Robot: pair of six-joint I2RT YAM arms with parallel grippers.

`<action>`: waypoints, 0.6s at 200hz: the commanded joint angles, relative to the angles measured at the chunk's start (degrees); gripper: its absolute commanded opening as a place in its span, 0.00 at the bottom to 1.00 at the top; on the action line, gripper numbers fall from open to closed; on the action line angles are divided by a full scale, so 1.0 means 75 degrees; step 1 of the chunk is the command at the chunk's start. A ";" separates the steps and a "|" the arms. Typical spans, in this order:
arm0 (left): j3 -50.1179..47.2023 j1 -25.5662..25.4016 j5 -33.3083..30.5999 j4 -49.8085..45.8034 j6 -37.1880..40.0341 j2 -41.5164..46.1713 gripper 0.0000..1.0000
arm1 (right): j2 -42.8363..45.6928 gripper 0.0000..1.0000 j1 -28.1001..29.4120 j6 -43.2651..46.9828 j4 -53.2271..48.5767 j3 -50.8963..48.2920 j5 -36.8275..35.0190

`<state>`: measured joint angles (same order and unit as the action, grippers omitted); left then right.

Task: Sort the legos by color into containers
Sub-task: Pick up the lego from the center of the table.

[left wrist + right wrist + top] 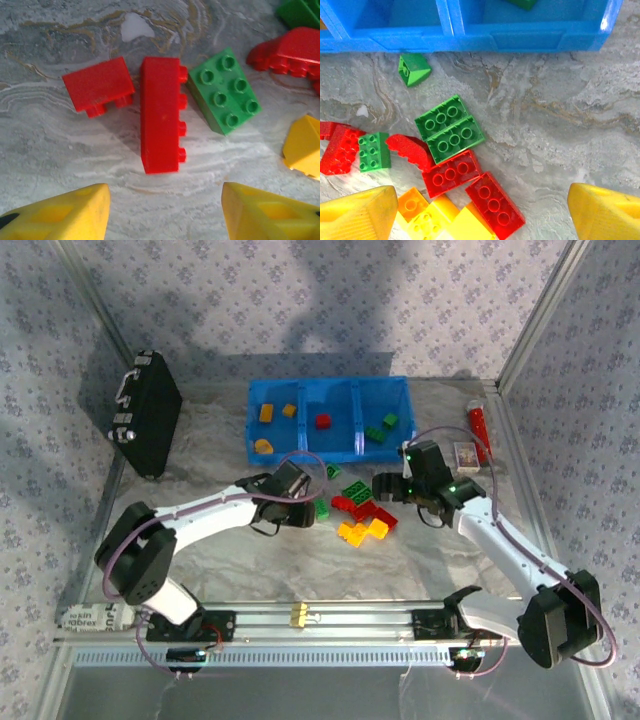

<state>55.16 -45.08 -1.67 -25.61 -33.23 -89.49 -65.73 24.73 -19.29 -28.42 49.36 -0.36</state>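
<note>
Tray (330, 382): three orange legos (266, 412), one red lego (323, 421), two green legos (390, 420); left gripper (165, 192), right gripper (482, 192) jaws apart

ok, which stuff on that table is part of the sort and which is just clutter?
Job: small studded plastic bricks in red, green and yellow, lying loose; bright blue three-compartment plastic tray, some bricks already inside.
Clutter: black hard case with metal latches; long red tube with a white end; small white box.
</note>
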 commanded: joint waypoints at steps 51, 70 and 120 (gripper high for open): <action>0.0769 0.0198 0.0405 -0.0067 0.0551 -0.0967 0.56 | 0.0351 0.89 -0.0072 -0.0331 0.0239 -0.0579 0.0145; 0.0923 0.0198 0.0410 -0.0100 0.0587 -0.1201 0.54 | 0.0370 0.89 -0.0075 -0.0346 0.0259 -0.0616 0.0171; 0.1171 0.0181 0.0428 -0.0229 0.0610 -0.1739 0.45 | 0.0645 0.89 -0.0164 -0.0358 0.0175 -0.0787 0.0150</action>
<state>62.33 -43.75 0.84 -25.67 -29.56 -101.01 -62.83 24.14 -21.21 -26.72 44.47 0.49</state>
